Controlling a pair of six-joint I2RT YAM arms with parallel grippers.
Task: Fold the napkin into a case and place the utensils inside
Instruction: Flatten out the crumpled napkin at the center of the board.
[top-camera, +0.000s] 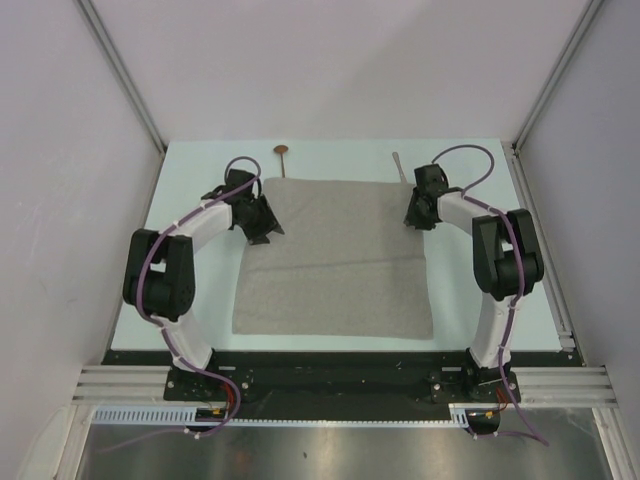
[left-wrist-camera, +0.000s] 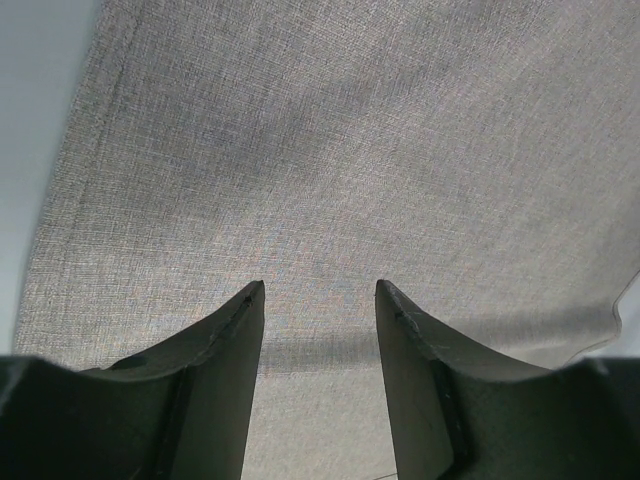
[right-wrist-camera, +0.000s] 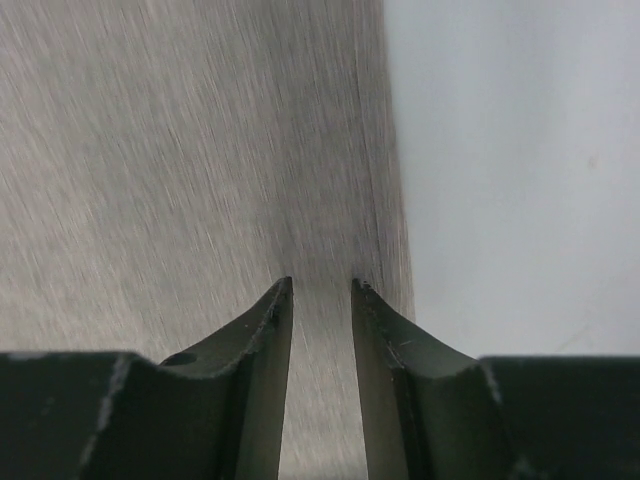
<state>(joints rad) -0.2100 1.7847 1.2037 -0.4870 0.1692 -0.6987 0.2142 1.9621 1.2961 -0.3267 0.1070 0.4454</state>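
Observation:
The grey-beige napkin (top-camera: 340, 270) lies spread on the pale table, with a faint crease running across its middle. Beyond its far edge lie the utensils: a spoon (top-camera: 282, 153) with a copper-brown bowl at the far left, and a thin silver knife (top-camera: 398, 165) at the far right. My left gripper (top-camera: 265, 235) hovers over the napkin's left side. In the left wrist view its jaws (left-wrist-camera: 320, 285) are open, with only cloth (left-wrist-camera: 350, 150) below. My right gripper (top-camera: 412, 218) is over the napkin's right edge. Its jaws (right-wrist-camera: 320, 282) stand open with a narrower gap above blurred cloth (right-wrist-camera: 180, 150).
White walls close in the table on three sides, with metal rails (top-camera: 540, 90) at the corners. Bare table (right-wrist-camera: 510, 150) shows right of the napkin's edge, and a strip (left-wrist-camera: 40, 80) shows on its left. The arm bases sit on a dark bar (top-camera: 330, 375) at the near edge.

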